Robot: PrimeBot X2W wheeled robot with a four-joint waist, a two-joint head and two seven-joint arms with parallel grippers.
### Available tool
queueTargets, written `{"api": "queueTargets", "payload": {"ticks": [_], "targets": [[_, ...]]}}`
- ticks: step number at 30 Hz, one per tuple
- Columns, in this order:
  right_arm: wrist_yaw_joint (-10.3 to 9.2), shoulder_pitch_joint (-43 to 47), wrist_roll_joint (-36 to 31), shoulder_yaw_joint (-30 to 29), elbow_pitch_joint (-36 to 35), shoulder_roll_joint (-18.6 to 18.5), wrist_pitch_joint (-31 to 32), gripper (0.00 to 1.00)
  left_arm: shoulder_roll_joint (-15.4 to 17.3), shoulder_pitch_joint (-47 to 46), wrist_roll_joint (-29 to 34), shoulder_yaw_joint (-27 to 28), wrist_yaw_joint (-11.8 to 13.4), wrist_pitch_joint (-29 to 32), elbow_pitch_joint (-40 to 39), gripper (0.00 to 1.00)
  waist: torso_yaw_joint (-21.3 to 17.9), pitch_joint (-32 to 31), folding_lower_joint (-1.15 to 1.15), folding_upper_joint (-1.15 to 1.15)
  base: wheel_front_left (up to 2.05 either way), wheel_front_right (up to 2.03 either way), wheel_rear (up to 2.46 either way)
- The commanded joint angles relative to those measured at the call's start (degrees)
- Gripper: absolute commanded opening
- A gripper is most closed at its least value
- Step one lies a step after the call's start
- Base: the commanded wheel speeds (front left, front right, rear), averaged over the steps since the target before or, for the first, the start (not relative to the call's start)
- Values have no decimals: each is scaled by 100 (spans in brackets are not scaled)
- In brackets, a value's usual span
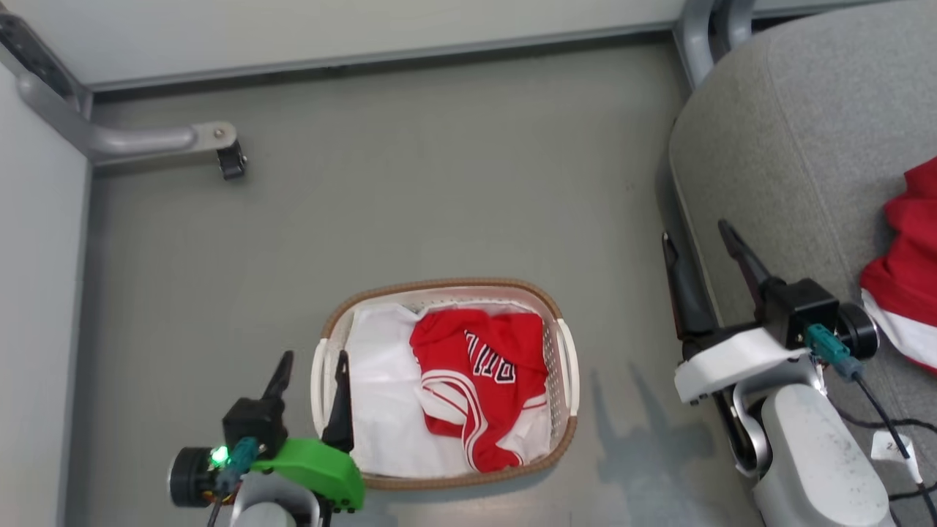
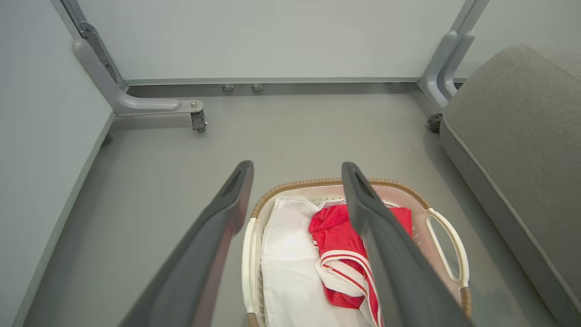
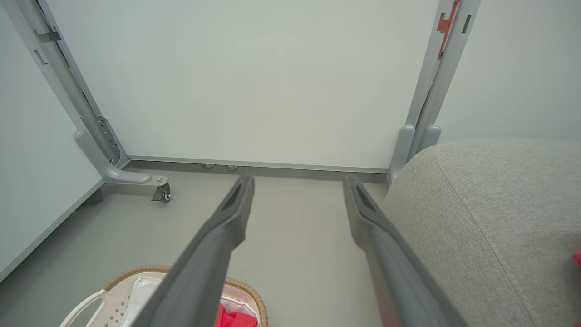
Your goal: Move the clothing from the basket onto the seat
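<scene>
The basket (image 1: 439,283) stands on the floor (image 1: 439,161) just right of the left gripper (image 1: 315,356), whose right finger crosses the basket's left handle in the head view. Inside, the sheet (image 1: 381,388) lies on the side nearest that gripper, with the first garment (image 1: 476,373) on it, toward the far side. The seat (image 1: 790,146) is well right of the basket. The right gripper (image 1: 694,230) straddles its left edge (one finger over floor, one over seat). The second garment (image 1: 908,271) lies on the seat, right of that gripper. A castor foot (image 1: 230,157) stands well ahead of the left gripper.
</scene>
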Motion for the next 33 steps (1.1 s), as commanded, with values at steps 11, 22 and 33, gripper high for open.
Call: {"api": "queueTargets", "payload": {"ticks": [11,22,33], "targets": [[-7,-642,-17,-52,-368,-22,-10,100,27,-1259,-200,-940,-293,-5,1230,100,-523,1493,0,0,0,0,0],[-7,-1049,95,126,-581,-22,-10,100,33,-2285,-742,-1852,-547,-4,2555,100,-815,2331,0,0,0,0,0],[-7,-1406,191,285,-674,-21,-11,100,33,-3146,-1478,-2958,-645,180,3557,100,-1031,2953,0,0,0,0,0]]}}
